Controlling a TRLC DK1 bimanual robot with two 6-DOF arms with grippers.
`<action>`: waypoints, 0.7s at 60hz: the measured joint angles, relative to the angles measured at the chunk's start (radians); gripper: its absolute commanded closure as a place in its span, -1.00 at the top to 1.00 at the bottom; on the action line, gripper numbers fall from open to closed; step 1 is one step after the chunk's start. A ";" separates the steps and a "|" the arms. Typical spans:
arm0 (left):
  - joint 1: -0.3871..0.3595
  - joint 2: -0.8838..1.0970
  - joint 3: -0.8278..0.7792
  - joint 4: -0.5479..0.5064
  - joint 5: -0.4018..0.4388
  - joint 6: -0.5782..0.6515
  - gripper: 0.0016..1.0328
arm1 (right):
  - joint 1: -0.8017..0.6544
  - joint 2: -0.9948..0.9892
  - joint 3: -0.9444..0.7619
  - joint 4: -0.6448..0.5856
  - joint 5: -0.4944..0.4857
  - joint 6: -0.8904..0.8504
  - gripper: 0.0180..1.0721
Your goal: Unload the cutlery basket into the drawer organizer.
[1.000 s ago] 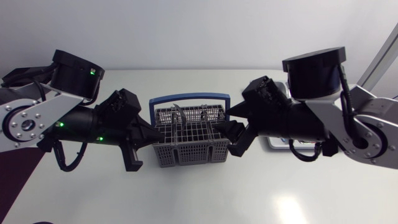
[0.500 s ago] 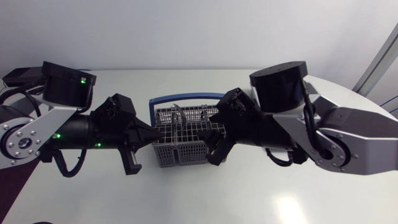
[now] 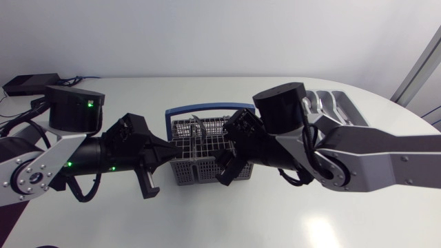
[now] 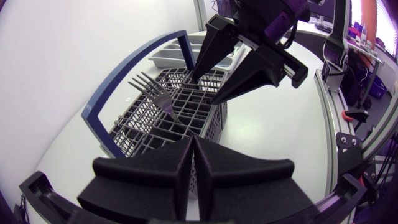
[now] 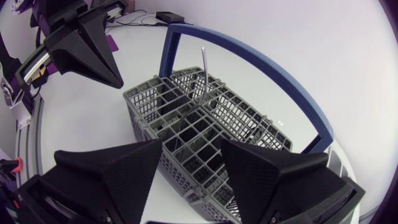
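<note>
A grey wire cutlery basket [image 3: 207, 157] with a blue handle [image 3: 207, 108] stands mid-table. A fork [image 4: 158, 99] stands upright in it, tines up; its handle [image 5: 204, 74] rises from a middle cell. My left gripper [image 3: 172, 147] is shut and empty, its tip at the basket's left side [image 4: 193, 168]. My right gripper [image 3: 231, 153] hangs open over the basket's right half, holding nothing, with the basket [image 5: 205, 124] ahead of and below its fingers [image 5: 112, 174]. The grey drawer organizer [image 3: 331, 103] lies at the far right, behind my right arm.
The white table [image 3: 207, 220] shows bare surface in front of the basket. A black box [image 3: 27, 84] with cables sits at the far left corner. My two grippers face each other across the basket, close together.
My right arm has swung left from beside the basket to over its right half, uncovering the organizer. My left arm shifted only slightly. Both grippers kept their state.
</note>
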 measured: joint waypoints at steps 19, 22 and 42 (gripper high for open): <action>0.016 0.000 -0.033 0.059 0.010 0.000 -0.88 | 0.029 0.041 0.039 0.053 0.048 -0.001 0.32; 0.021 0.000 -0.034 0.066 0.011 0.000 -0.87 | 0.029 0.048 0.042 0.068 0.053 -0.001 0.32; 0.040 0.001 -0.034 0.115 0.011 -0.004 -0.54 | 0.032 0.092 0.069 0.105 0.104 -0.005 0.32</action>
